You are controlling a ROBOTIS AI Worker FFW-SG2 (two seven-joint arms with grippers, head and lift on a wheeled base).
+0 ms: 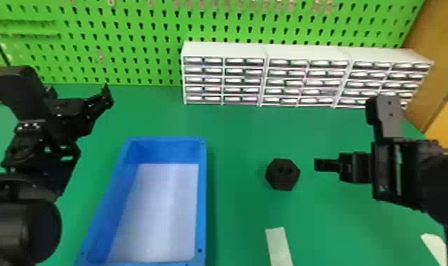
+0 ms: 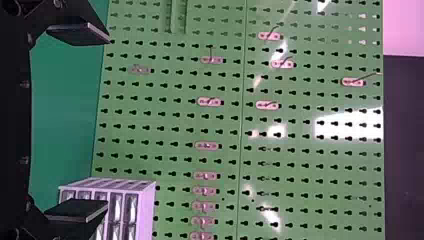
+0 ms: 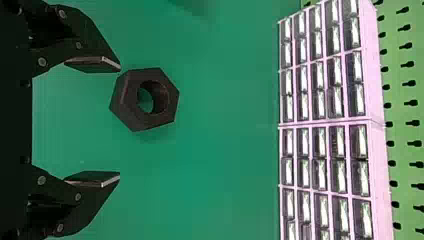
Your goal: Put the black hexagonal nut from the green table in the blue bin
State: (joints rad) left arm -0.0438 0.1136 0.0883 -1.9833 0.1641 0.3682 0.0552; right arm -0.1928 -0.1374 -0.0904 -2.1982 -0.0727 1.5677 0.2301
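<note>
While left claw (image 1: 79,92) and right claw (image 1: 319,165) gape wide, empty, table (image 1: 239,141) parts nut (image 1: 282,175) from bin edge (image 1: 202,198).

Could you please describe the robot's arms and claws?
The left arm and right arm are black, blocky in places. The left claw and right claw each have two flat, black fingers; the right's angled links bear round grey screw heads.
</note>
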